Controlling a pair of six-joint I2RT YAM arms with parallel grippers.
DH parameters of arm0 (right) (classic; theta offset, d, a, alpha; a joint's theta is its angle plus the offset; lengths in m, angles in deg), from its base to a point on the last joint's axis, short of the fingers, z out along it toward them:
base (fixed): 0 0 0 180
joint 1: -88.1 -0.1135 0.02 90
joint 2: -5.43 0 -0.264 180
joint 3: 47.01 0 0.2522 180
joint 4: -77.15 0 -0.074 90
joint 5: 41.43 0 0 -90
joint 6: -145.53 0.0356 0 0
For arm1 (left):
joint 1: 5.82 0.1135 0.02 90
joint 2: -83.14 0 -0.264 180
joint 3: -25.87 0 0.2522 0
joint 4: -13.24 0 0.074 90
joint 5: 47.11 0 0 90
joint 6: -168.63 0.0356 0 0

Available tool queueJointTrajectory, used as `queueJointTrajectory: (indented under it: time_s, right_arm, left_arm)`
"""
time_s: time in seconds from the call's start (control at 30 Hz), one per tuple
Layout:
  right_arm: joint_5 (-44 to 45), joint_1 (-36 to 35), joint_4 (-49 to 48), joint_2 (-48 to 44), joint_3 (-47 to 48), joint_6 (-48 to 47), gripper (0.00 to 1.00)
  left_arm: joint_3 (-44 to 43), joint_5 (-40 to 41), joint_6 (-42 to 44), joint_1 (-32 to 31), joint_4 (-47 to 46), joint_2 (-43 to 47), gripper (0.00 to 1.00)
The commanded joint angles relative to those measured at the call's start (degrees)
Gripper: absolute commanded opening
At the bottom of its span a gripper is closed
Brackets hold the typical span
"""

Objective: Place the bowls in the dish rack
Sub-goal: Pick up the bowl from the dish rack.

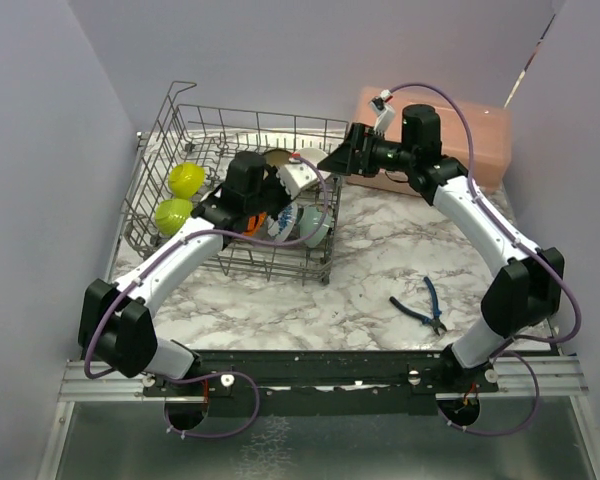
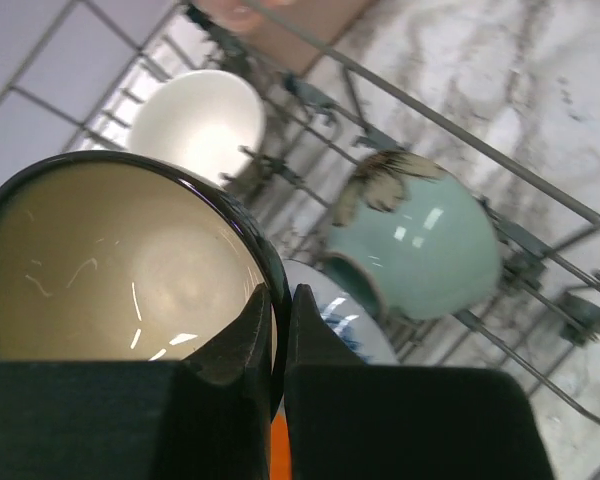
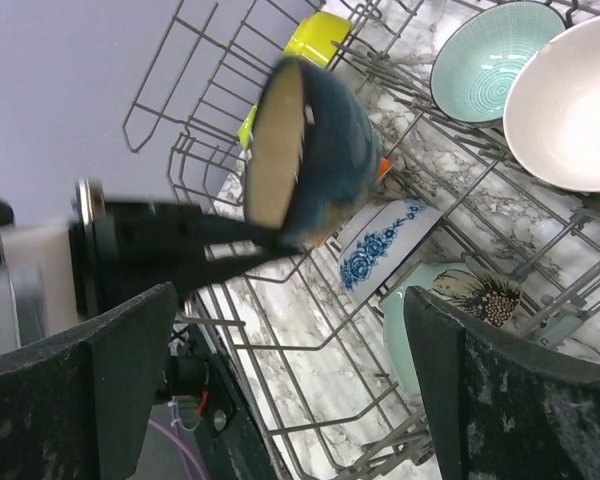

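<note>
**Bowl on its way in.** The left tool (image 2: 280, 295) pinches the rim of a dark blue round bowl with a beige inside (image 2: 110, 260). One finger sits inside the wall and one outside, with the jaws nearly together on the thin edge. Held this way, the bowl hangs on its side above the middle of the grey wire dish rack (image 1: 280, 272), the attitude it needs to slot between the tines.

The right tool (image 1: 342, 158) hovers spread wide and empty at the rack's upper-right corner, clear of the carrying arm.

Two lime-yellow bowls (image 1: 185, 180) stand at the rack's left. The right half is crowded with a plain white bowl (image 3: 580, 110), a ribbed pale teal bowl (image 3: 495, 50), a blue-patterned white bowl (image 3: 380, 245) and a glossy teal bowl with a brown motif (image 2: 420, 250). An orange sliver below the held bowl is probably another bowl, though little of it shows.

The open tines lie left of centre, between the yellow pair and that cluster. The upright tines and the tall left wall are the edges to clear.

Blue-handled pliers (image 1: 420, 305) lie on the marble worktop (image 1: 380, 260), well apart from the rack.
</note>
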Motion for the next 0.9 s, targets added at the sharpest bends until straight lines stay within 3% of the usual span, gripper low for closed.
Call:
queueJointTrajectory:
  time_s: [0.0, 0.27, 0.43, 0.53, 0.67, 0.7, 0.8, 0.87]
  right_arm:
    - [-2.9, 0.1, 3.3, 3.5, 2.7, -1.2, 1.00]
    - [-1.8, -1.7, 10.0, 9.3, 5.9, -5.4, 0.98]
    - [1.3, -4.0, 14.0, 13.1, 9.3, -8.3, 0.91]
    - [1.9, -4.3, 14.6, 14.4, 10.6, -8.9, 0.64]
    - [3.5, -4.4, 16.2, 15.3, 11.9, -10.7, 0.13]
    - [4.0, -4.4, 16.4, 15.3, 11.9, -11.1, 0.03]
    - [5.9, -4.3, 15.1, 14.1, 10.9, -12.1, 0.00]
    - [7.2, -4.3, 13.1, 13.0, 9.4, -12.0, 0.00]
  left_arm:
    - [6.6, -2.0, 9.1, -3.4, -11.4, 5.2, 0.00]
    - [7.5, -0.3, 9.3, -9.4, -11.0, 5.6, 0.00]
    - [6.2, 0.3, 9.3, -11.7, -10.7, 4.6, 0.00]
    - [5.6, 0.8, 9.4, -12.4, -10.3, 4.2, 0.00]
    - [4.9, 2.9, 7.6, -12.6, -10.2, 4.2, 0.00]
    - [4.7, 3.3, 6.8, -12.5, -10.2, 4.4, 0.06]
    - [3.5, 6.1, 1.1, -12.5, -10.2, 4.2, 0.37]
    - [2.1, 9.7, -4.8, -12.5, -9.4, 4.0, 0.63]
